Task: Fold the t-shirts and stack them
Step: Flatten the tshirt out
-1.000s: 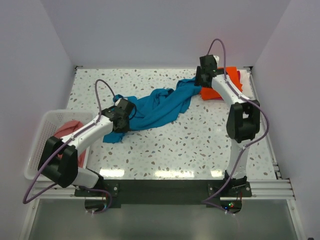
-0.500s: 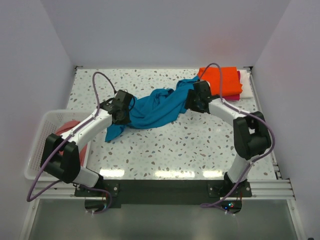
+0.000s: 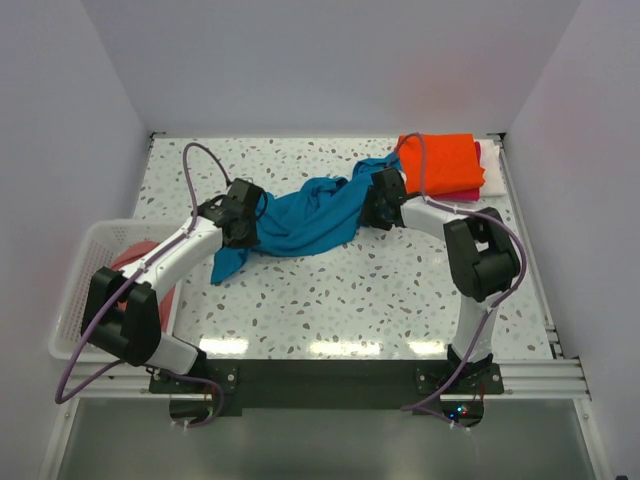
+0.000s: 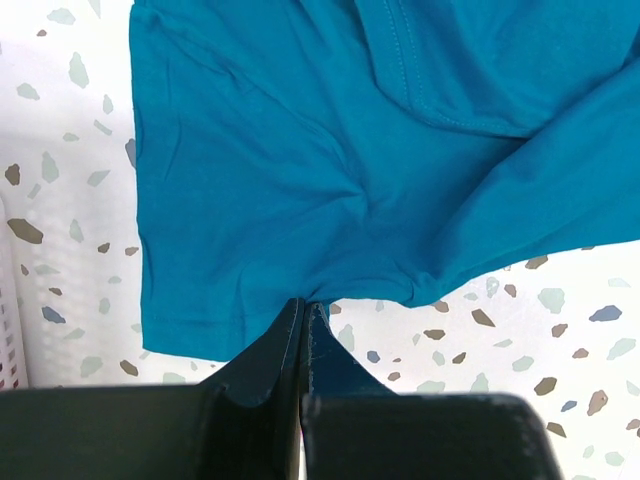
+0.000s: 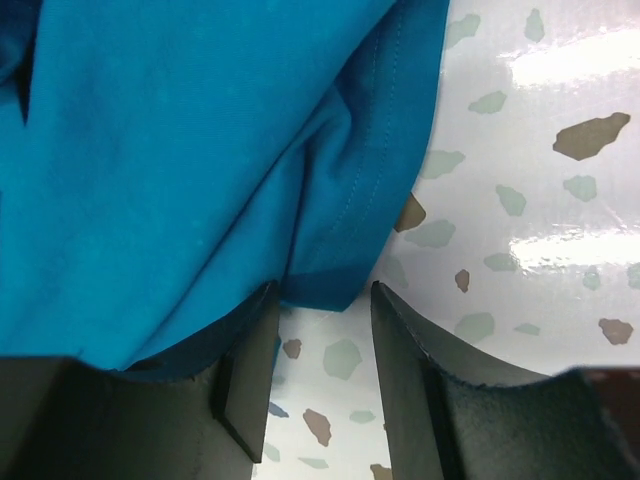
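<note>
- Your left fingers (image 4: 303,325) are pressed together, pinching an edge of the teal-blue t-shirt (image 3: 310,212) at its 8 o'clock end.
- Your right fingers (image 3: 375,196) stand apart, with a fold of the shirt's 2 o'clock end between them.
- The shirt lies bunched mid-tabletop (image 3: 400,290).
- The orange t-shirt (image 3: 440,163) sits folded at the 1 o'clock corner.

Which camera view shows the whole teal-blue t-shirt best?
The top external view: the teal-blue t-shirt is seen almost whole, crumpled. The left wrist view shows only part of it, an edge pinched in the left gripper; the right wrist view, a fold in the open right gripper.
</note>
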You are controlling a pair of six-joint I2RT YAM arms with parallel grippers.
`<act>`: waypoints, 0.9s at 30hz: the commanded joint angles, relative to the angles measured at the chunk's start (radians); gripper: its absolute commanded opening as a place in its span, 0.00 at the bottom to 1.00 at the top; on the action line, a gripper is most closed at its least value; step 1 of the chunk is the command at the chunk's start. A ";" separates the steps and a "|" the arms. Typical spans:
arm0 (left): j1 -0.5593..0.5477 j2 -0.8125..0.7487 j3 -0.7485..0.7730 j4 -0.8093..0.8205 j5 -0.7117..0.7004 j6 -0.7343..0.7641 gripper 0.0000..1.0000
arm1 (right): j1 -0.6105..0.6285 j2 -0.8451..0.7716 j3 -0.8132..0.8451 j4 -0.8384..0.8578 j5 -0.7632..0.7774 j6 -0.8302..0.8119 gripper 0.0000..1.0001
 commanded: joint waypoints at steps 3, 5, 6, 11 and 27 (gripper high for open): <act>0.010 -0.006 0.040 0.024 0.007 0.028 0.00 | 0.000 0.044 0.065 0.034 0.030 0.028 0.37; 0.011 -0.006 0.040 0.023 0.009 0.029 0.00 | 0.000 0.046 0.059 0.035 0.036 0.030 0.24; 0.013 -0.006 0.040 0.024 0.008 0.031 0.00 | 0.000 0.040 0.059 0.029 0.040 0.030 0.17; 0.019 -0.021 0.046 0.014 0.001 0.034 0.00 | -0.003 -0.054 0.037 -0.049 0.128 -0.018 0.03; 0.021 -0.115 -0.041 0.024 0.102 0.035 0.00 | -0.177 -0.428 -0.010 -0.437 0.215 -0.297 0.01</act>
